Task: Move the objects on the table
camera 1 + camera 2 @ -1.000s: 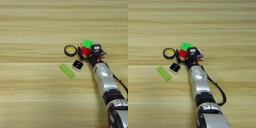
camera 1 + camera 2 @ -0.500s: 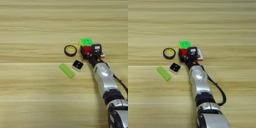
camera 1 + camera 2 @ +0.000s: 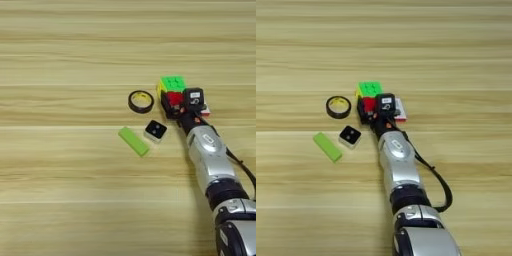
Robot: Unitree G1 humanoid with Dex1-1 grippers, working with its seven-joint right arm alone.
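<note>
The multicoloured puzzle cube point(image 3: 172, 85), green on top with its red face towards me, sits right of centre on the table point(image 3: 75, 200). My right gripper point(image 3: 179, 100) reaches in from the lower right. Its two black fingers stand on either side of the cube's red near face, shut on it. In front of the cube and to its left lies a small white cube with a black face point(image 3: 155, 131). Further left a flat light-green block point(image 3: 133, 141) lies at a slant.
A black tape ring point(image 3: 141, 101) lies just left of the puzzle cube. A flat red-and-white card point(image 3: 400, 111) pokes out from under the gripper's right side. My silver forearm point(image 3: 210, 160) runs down to the bottom right corner.
The gripper has closed on the puzzle cube. The block, the white cube and the ring have stayed put.
</note>
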